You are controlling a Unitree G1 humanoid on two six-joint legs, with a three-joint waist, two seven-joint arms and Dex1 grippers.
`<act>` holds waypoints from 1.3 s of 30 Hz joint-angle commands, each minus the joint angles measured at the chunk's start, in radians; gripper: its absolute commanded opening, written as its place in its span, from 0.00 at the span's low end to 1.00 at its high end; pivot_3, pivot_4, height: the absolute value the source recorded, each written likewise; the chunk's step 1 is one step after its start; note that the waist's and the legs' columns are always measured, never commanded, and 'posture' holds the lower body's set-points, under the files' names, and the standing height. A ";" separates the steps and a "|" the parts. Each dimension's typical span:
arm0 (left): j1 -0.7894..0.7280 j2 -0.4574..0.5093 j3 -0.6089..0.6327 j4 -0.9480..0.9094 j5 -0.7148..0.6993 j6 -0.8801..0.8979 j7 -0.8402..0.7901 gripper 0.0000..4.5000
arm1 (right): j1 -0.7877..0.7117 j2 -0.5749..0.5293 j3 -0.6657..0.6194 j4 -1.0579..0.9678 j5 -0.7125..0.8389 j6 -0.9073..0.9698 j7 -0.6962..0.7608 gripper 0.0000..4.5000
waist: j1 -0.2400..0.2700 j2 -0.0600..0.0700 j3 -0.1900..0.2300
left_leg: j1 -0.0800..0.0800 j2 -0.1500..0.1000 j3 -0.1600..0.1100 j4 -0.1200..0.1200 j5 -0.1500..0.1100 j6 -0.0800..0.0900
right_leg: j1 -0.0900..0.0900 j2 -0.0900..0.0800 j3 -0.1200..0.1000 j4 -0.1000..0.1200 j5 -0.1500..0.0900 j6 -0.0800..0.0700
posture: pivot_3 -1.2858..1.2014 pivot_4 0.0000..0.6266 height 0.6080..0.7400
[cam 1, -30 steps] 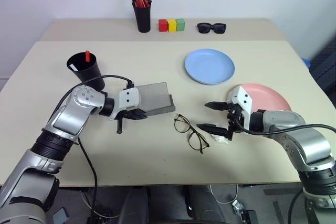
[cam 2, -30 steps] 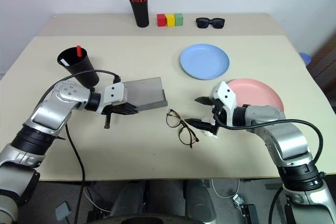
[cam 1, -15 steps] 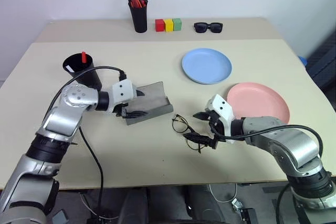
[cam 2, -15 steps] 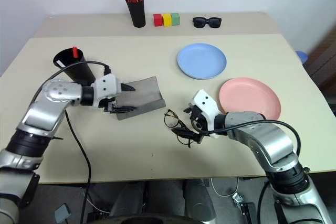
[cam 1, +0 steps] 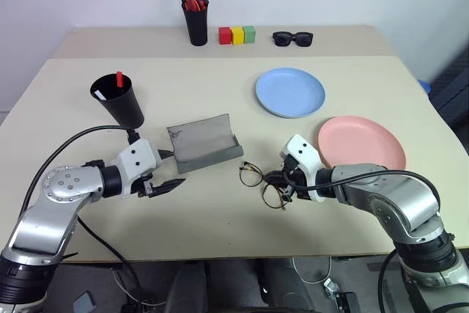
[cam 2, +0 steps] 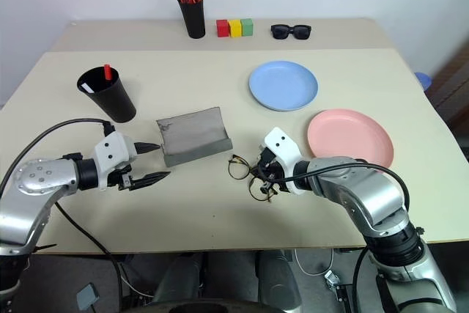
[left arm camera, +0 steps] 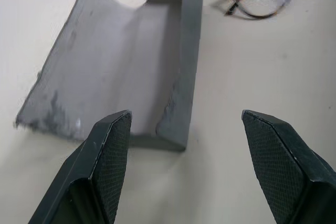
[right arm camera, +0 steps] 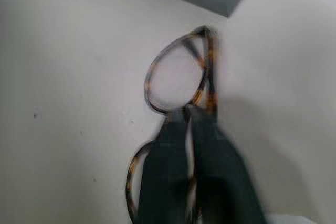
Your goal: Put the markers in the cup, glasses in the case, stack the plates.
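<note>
A beige table (cam 1: 220, 100) is standing against a plain white wall, with a second, narrower tabletop butted along its far edge. On that far strip a straight black pen holder (cam 1: 196, 26) with orange-red pens, three coloured blocks (cam 1: 237, 34) and black sunglasses (cam 1: 294, 37) are lining up.

Near the left edge the cup (cam 1: 119, 100) is standing upright with a red-ended marker (cam 1: 119, 78) poking out of it and a pale one leaning inside. The grey case (cam 1: 203, 143) is lying open near the middle of the table, its trough facing up. The left gripper (cam 1: 167, 185) is hovering just on the near side of the case with its fingers (left arm camera: 107, 156) spread apart, holding nothing.

The glasses (cam 1: 260, 183) are lying on the table between the case and the near edge, just beside the case's right end. The right gripper (cam 1: 284, 185) is sitting over them with its fingers pressed together on the frame between the lenses.

The light blue plate (cam 1: 290, 92) is resting toward the far right, and the salmon pink plate (cam 1: 361, 144) is lying nearer the right edge; the two are apart, not stacked.
</note>
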 commanded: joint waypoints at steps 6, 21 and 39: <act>0.028 0.007 0.049 -0.046 -0.027 0.018 0.049 0.77 | -0.021 -0.055 0.021 -0.010 -0.033 -0.073 0.028 0.01 | -0.002 0.000 0.000 | 0.000 0.000 0.000 0.000 0.000 0.000 | 0.000 0.000 0.000 0.000 0.000 0.000 | 0.52 0.24 1.00; 0.101 0.022 0.055 -0.051 -0.014 0.017 0.076 0.77 | -0.070 -0.153 0.073 -0.034 -0.080 -0.211 0.150 0.12 | 0.000 0.000 0.000 | 0.000 0.000 0.001 0.000 0.000 0.000 | -0.001 -0.001 0.000 -0.001 0.000 0.000 | 0.52 0.24 1.00; 0.050 -0.027 -0.130 -0.252 -0.064 0.108 0.094 0.77 | -0.029 -0.121 0.071 -0.026 -0.097 -0.108 0.063 0.58 | -0.002 0.000 0.000 | 0.000 0.000 0.001 0.000 0.000 0.000 | -0.001 0.000 0.000 -0.001 0.000 -0.001 | 0.52 0.24 1.00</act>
